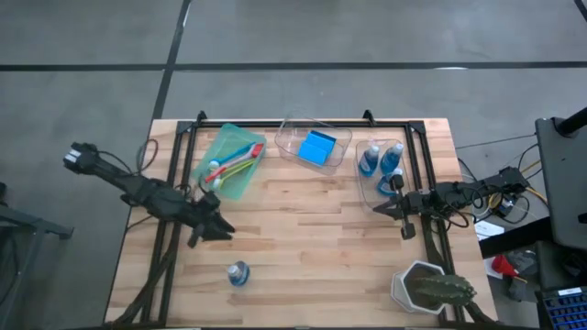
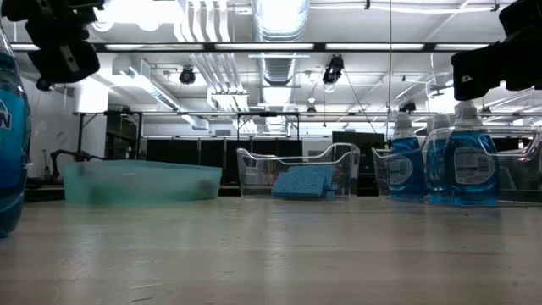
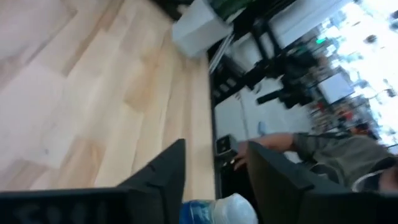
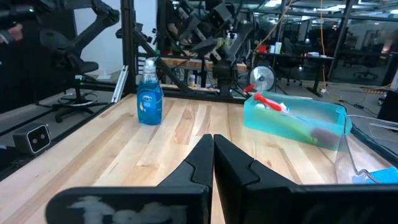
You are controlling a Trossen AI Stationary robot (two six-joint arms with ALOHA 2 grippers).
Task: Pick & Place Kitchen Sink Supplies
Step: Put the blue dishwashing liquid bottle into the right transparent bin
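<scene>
1. One blue bottle (image 1: 238, 273) left loose on the bare wood near the front edge of the table (image 1: 312, 247), upright, well apart from every bin.
2. Three more bottles (image 1: 382, 161) already standing in the clear bin at the back right (image 1: 367, 188); blue sponge (image 1: 318, 148) lying in the middle clear bin (image 1: 341, 137); brushes (image 1: 234, 163) resting in the green bin (image 1: 240, 188).
3. Left gripper (image 1: 213, 228) hanging over the table just behind the loose bottle, jaws apart, with the pale cap showing between and beyond the fingers (image 3: 166, 177) in the left wrist view.
4. Right gripper (image 1: 396, 209) waiting beside the front of the bottle bin, jaws pressed together and holding nothing.
5. Likely step in hand: lining up on the last bottle for a grab.
6. Risk of a topple: tall, narrow bottle, so a finger brushing the cap or shoulder on the way down could knock it over and send it rolling toward the front edge.
7. Risk of a slip: smooth, rounded plastic; a pinch too high on the cap might let the body swing or drop during the carry.
8. Risk at the drop-off: bottle bin already crowded, so a careless placement could tip the three standing inside, or bump the right gripper parked next to it.
9. Cactus pot (image 1: 417, 286) at the front right, clear of the probable path but close enough to matter on a wide swing.
</scene>
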